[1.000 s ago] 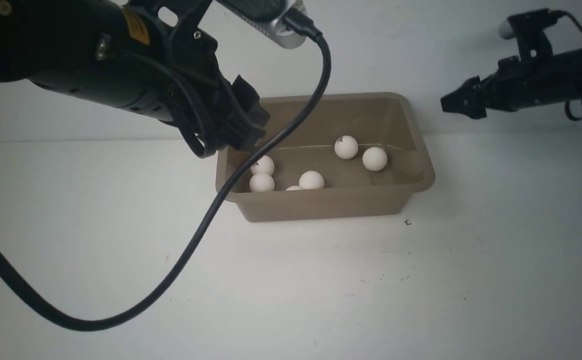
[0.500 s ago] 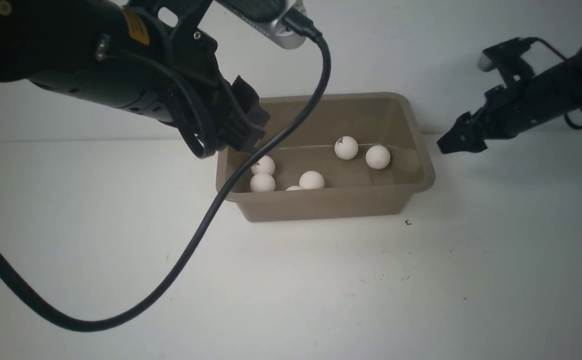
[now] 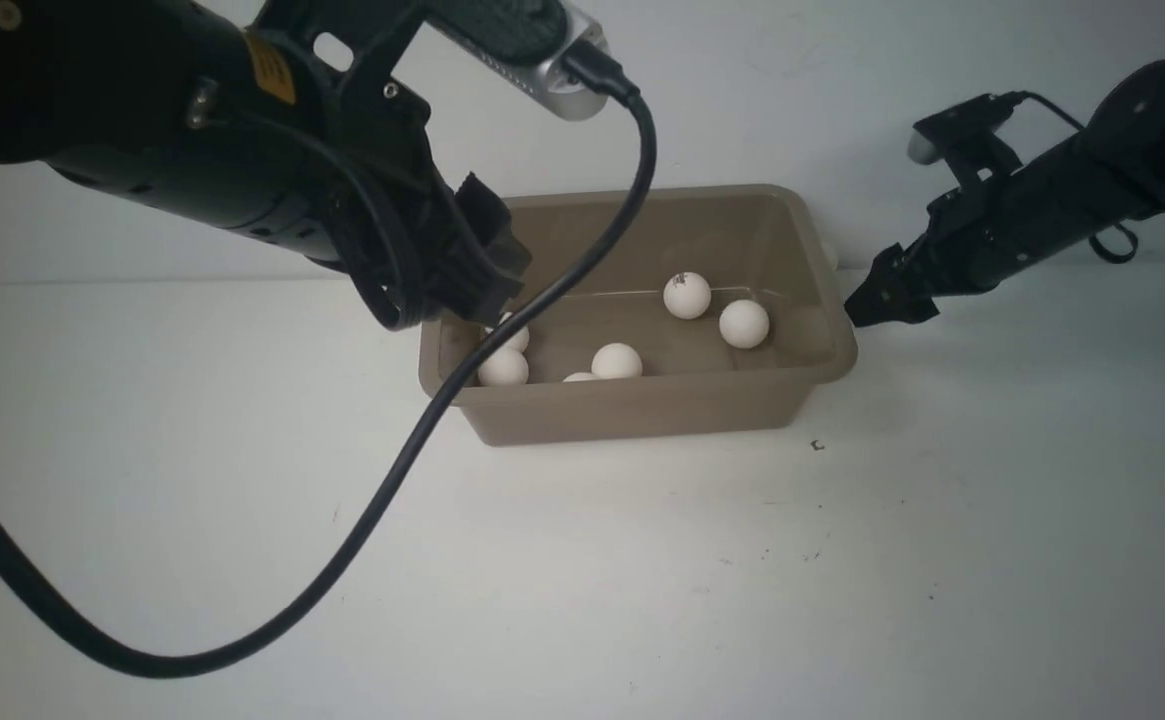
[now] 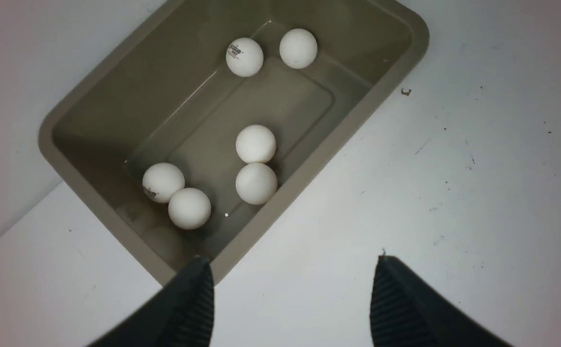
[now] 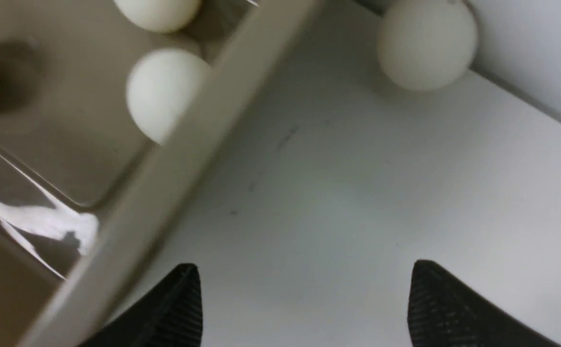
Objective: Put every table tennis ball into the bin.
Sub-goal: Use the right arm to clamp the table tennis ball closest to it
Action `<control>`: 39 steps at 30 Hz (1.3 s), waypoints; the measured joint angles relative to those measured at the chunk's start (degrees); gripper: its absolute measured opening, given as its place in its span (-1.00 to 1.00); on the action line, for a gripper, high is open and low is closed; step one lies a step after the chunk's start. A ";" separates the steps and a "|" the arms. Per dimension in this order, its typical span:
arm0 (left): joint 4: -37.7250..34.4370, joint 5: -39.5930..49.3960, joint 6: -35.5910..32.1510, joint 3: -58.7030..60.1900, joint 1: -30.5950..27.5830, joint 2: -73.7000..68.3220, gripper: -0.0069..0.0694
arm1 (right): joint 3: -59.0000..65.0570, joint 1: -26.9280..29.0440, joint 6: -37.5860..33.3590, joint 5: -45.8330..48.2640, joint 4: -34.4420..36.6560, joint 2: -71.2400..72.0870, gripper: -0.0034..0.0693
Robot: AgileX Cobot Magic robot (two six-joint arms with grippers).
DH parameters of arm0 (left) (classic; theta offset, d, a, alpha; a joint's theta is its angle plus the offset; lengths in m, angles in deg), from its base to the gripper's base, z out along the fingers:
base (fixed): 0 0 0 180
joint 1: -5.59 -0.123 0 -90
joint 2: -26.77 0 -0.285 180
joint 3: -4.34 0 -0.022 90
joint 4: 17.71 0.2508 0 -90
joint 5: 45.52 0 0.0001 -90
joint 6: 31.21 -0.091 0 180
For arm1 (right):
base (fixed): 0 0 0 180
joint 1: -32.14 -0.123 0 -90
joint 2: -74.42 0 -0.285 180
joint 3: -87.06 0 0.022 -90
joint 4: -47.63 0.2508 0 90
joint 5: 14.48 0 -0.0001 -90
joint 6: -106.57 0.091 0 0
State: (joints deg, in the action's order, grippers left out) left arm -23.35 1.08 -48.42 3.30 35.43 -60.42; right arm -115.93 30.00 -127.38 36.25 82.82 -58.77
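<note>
Since six balls (image 4: 255,143) already lie on the floor of the bin (image 3: 642,410), I judge most of the job done. From the left wrist camera I count them in three pairs: two toward the right end, two midway by the front wall, and two at the left end.

I have the left gripper (image 4: 292,299) hanging above the bin's left end. Its jaws are apart with nothing between them, so it carries no ball.

As far as I can see, what remains is one stray ball (image 5: 427,43). It rests on the table (image 3: 582,580) outside the bin, just past the right end and close by the back wall (image 3: 842,100).

The right gripper (image 5: 304,308) is low beside the bin's right rim. Its jaws are spread wide and empty, pointed toward that ball but not yet around it.

My guess at the next step is to reach in, close on the ball and carry it over the rim. Room for the fingers looks tight between the wall and the bin, and a nudge could send the ball rolling.

I spot no other ball on the table, though the left arm hides part of it from me.
</note>
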 joint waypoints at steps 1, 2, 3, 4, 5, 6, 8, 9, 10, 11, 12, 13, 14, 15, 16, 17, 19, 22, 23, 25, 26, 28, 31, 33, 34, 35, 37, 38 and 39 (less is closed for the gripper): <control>0.00 0.07 0.00 0.00 0.00 0.00 0.22 | 0.00 -0.21 -0.05 -0.06 0.15 0.00 0.51; 0.00 0.23 0.00 0.00 0.00 0.00 0.22 | 0.00 -0.35 -0.05 -0.17 0.22 0.00 0.51; 0.00 0.42 0.00 0.00 0.00 0.00 0.22 | 0.00 -0.41 -0.05 -0.30 0.54 0.00 0.51; 0.00 0.80 0.00 0.00 0.00 0.00 0.22 | 0.00 -0.41 -0.05 -0.30 0.98 0.00 0.51; 0.00 1.10 0.00 0.00 0.00 0.00 0.22 | 0.00 -0.41 -0.05 -0.40 1.16 0.00 0.51; 0.00 1.10 0.00 0.00 0.00 0.00 0.22 | 0.00 -0.41 -0.20 -0.63 1.24 -0.02 0.51; 0.00 1.15 0.23 0.00 0.00 0.00 0.22 | 0.00 -0.41 -0.81 -2.11 1.62 -0.09 0.51; 0.00 1.15 0.47 0.00 0.00 0.00 0.22 | 0.00 -0.41 -0.91 -3.52 2.08 -0.14 0.51; 0.00 1.15 0.52 0.00 0.00 0.00 0.22 | 0.00 -0.41 -0.95 -4.96 2.53 -0.14 0.51; 0.00 1.15 0.66 0.00 0.00 0.00 0.22 | 0.00 -0.41 -1.01 -6.34 3.17 -0.16 0.51; 0.00 1.15 0.89 0.00 0.00 0.00 0.22 | 0.00 -0.41 -1.02 -7.59 3.86 -0.21 0.51; 0.00 1.15 0.95 0.00 0.00 0.00 0.22 | 0.00 -0.41 -1.10 -8.64 5.05 -0.34 0.51; 0.00 1.15 1.21 0.00 0.00 0.00 0.22 | 0.00 -0.41 -1.10 -9.69 6.08 -0.67 0.51; 0.00 1.15 1.49 0.00 0.00 0.00 0.22 | 0.00 -0.41 -1.12 -10.66 7.25 -0.99 0.51; 0.00 1.15 1.62 0.00 0.00 0.00 0.22 | 0.00 -0.41 -1.40 -12.25 9.40 -1.81 0.51; 0.00 1.15 1.87 0.00 0.00 0.00 0.22 | 0.00 -0.41 -1.64 -13.47 11.26 -2.58 0.51; 0.00 1.15 1.92 0.00 0.00 0.00 0.22 | 0.00 -0.41 -2.16 -15.01 14.55 -3.99 0.51; 0.00 1.15 1.93 0.00 0.00 0.00 0.22 | 0.00 -0.41 -4.40 -17.09 21.26 -6.03 0.51; 0.00 1.15 1.93 0.00 0.00 0.00 0.22 | 0.00 -0.41 -5.59 -17.84 23.01 -6.38 0.51; 0.00 1.15 1.98 0.00 0.00 0.00 0.22 | 0.00 -0.41 -7.02 -18.54 25.59 -6.84 0.51; 0.00 1.15 1.98 0.00 0.00 0.00 0.22 | 0.00 -0.41 -7.87 -18.83 27.17 -7.00 0.51; 0.00 1.15 1.98 0.00 0.00 0.00 0.22 | 0.00 -0.41 -9.01 -19.18 29.07 -7.12 0.51; 0.00 1.15 2.00 0.00 0.00 0.00 0.22 | 0.00 -0.41 -10.05 -19.82 31.17 -7.19 0.51; 0.00 1.15 2.00 0.00 0.00 0.00 0.22 | 0.00 -0.41 -10.39 -20.09 31.74 -7.19 0.51; 0.00 1.15 2.00 0.00 0.00 0.00 0.22 | 0.00 -0.41 -10.39 -20.08 31.83 -7.19 0.51; 0.00 1.15 2.05 0.00 0.00 0.00 0.22 | -0.39 -0.41 -9.93 -19.59 31.16 -7.21 0.51; 0.00 1.15 2.14 0.00 0.00 0.00 0.22 | -1.59 -0.41 -8.14 -18.18 29.29 -7.47 0.51; 0.00 1.15 2.14 0.00 0.00 0.00 0.22 | -2.50 -0.41 -6.98 -17.40 28.09 -7.54 0.51; 0.00 1.15 2.19 0.00 0.00 0.00 0.22 | -3.87 -0.41 -4.64 -16.16 25.78 -7.66 0.51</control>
State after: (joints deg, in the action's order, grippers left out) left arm -23.35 2.23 -46.23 3.30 35.43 -60.42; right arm -119.80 29.59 -132.02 20.09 108.60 -66.43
